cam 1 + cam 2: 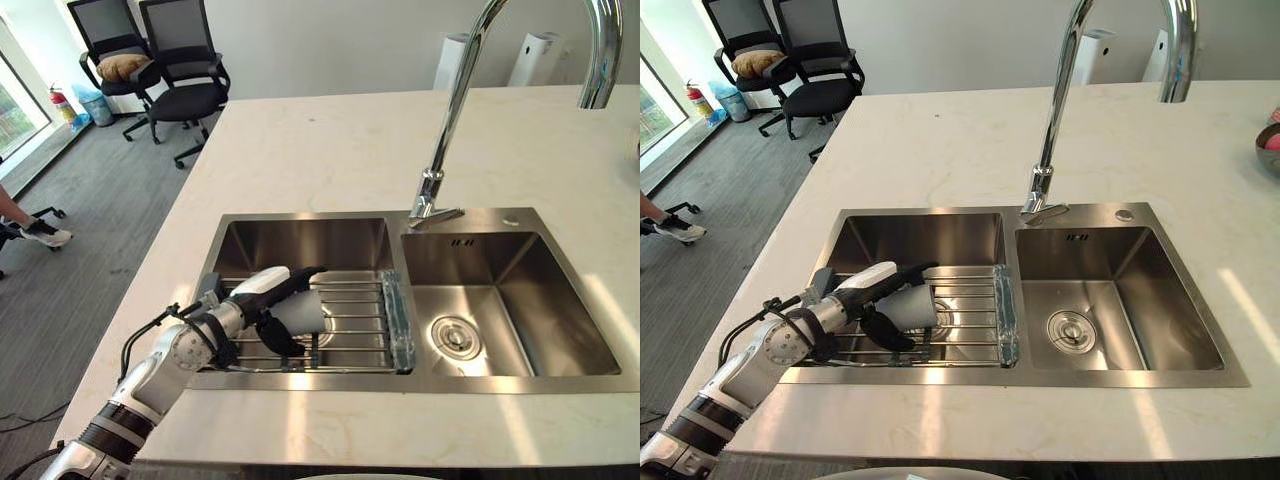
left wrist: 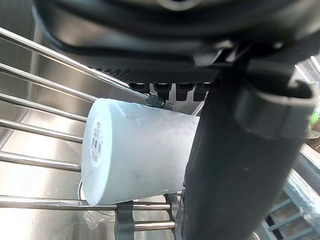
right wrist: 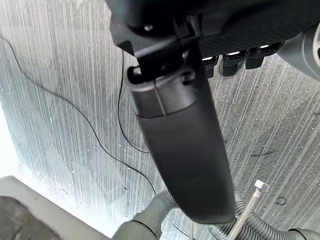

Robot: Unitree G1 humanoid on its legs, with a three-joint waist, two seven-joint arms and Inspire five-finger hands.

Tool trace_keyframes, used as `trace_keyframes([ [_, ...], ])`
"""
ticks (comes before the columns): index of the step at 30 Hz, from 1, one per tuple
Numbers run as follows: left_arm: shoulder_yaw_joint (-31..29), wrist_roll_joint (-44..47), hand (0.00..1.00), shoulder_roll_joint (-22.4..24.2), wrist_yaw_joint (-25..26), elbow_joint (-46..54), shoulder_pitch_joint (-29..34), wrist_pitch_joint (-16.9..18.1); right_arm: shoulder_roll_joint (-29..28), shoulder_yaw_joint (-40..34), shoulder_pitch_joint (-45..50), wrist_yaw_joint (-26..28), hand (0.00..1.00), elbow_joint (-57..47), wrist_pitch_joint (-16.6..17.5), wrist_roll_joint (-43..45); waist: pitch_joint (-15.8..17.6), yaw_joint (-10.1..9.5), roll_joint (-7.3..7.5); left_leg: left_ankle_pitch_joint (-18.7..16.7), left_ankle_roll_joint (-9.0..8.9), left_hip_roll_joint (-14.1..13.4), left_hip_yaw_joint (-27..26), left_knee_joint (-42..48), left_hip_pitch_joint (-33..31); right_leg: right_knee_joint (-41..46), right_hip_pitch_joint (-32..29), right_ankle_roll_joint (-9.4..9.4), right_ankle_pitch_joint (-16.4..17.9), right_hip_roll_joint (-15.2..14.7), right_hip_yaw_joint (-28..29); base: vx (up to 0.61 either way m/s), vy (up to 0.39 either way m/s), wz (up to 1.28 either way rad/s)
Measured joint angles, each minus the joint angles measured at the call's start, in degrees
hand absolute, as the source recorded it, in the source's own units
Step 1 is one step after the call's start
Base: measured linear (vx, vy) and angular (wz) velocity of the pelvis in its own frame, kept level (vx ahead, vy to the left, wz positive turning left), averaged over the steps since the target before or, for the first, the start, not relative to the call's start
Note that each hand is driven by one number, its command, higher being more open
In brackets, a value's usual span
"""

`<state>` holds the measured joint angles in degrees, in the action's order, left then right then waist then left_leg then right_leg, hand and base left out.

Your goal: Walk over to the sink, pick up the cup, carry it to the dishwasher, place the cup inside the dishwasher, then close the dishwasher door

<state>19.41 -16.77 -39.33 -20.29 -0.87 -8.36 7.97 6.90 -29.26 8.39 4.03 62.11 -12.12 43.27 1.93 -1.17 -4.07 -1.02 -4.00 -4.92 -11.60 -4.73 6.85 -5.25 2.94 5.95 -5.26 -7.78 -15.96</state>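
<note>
A white cup (image 1: 300,312) lies on its side on the wire rack (image 1: 350,330) across the left basin of the steel sink (image 1: 300,218). My left hand (image 1: 255,290) reaches into that basin from the near left and is open around the cup. Its fingers lie over the cup's top and its thumb (image 2: 230,165) is at the cup's near side. The left wrist view shows the cup (image 2: 135,150) resting on the rack bars, its labelled base pointing away from the palm. My right hand (image 3: 180,150) hangs over grey carpet, thumb straight, holding nothing.
A tall chrome faucet (image 1: 450,130) rises behind the divider between the basins. A clear strip (image 1: 397,320) edges the rack's right end. The pale countertop (image 1: 330,150) surrounds the sink. Two black office chairs (image 1: 180,70) stand far left, and a person's shoe (image 1: 45,235) shows on the carpet.
</note>
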Motion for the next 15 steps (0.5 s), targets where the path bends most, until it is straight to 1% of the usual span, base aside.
trace_keyframes([
  [2,0.0,0.0,1.00,-0.1,0.6,0.0,0.2,0.1,0.3,1.5,0.0,-0.5,1.00,-0.3,0.0,0.0,0.0,0.11,-0.01,0.0,0.00,0.0,0.1,0.0,0.0,0.0,0.0,0.00,0.0,0.0,0.0,-0.04,-0.020,0.01],
  [3,-0.1,0.0,1.00,-0.1,1.9,0.0,0.8,0.6,0.5,2.7,0.0,-0.9,1.00,-0.6,0.0,0.1,0.0,0.20,-0.02,0.0,0.00,0.0,0.1,0.0,-0.1,0.0,0.0,0.00,0.0,0.0,-0.1,0.00,0.000,0.00],
  [7,-1.7,0.0,1.00,-0.1,6.3,0.1,4.1,3.4,0.7,5.0,0.1,-2.2,1.00,-1.1,-0.1,0.5,0.1,0.41,-0.02,0.0,0.01,0.0,0.3,0.0,-0.3,0.0,-0.2,0.01,0.0,0.0,-0.1,0.00,0.000,0.00],
  [9,-4.9,0.0,1.00,-0.1,9.5,1.9,7.8,5.2,0.7,5.5,0.4,-3.0,1.00,-1.8,-0.3,0.5,0.2,0.41,0.00,0.0,0.02,0.1,0.6,0.0,-0.5,0.0,-0.3,0.02,0.0,0.0,-0.3,0.00,0.000,0.02],
  [11,-8.4,0.0,1.00,0.1,11.8,4.9,10.8,6.2,0.7,6.5,0.7,-3.4,1.00,-2.1,-0.3,0.5,0.2,0.26,0.06,0.0,0.04,0.1,1.0,0.2,-0.8,0.0,-0.3,0.04,0.0,0.0,-0.8,0.00,-0.002,0.11],
  [14,-12.7,-0.1,1.00,1.3,15.2,10.0,13.5,8.3,0.7,7.2,1.4,-4.3,1.00,-2.4,-0.2,0.5,0.3,-0.71,0.15,-0.1,0.16,0.1,1.8,0.9,-1.7,0.1,-0.3,0.04,0.0,-0.2,-1.6,-0.03,-0.013,0.15],
  [15,-14.7,-0.1,1.00,3.1,16.8,12.5,14.3,9.5,0.7,7.2,1.6,-4.6,1.00,-2.4,-0.1,0.5,0.3,-1.20,0.16,-0.1,0.22,0.2,2.3,1.4,-2.4,0.2,-0.5,0.04,0.0,-0.3,-1.9,-0.03,-0.013,0.20],
])
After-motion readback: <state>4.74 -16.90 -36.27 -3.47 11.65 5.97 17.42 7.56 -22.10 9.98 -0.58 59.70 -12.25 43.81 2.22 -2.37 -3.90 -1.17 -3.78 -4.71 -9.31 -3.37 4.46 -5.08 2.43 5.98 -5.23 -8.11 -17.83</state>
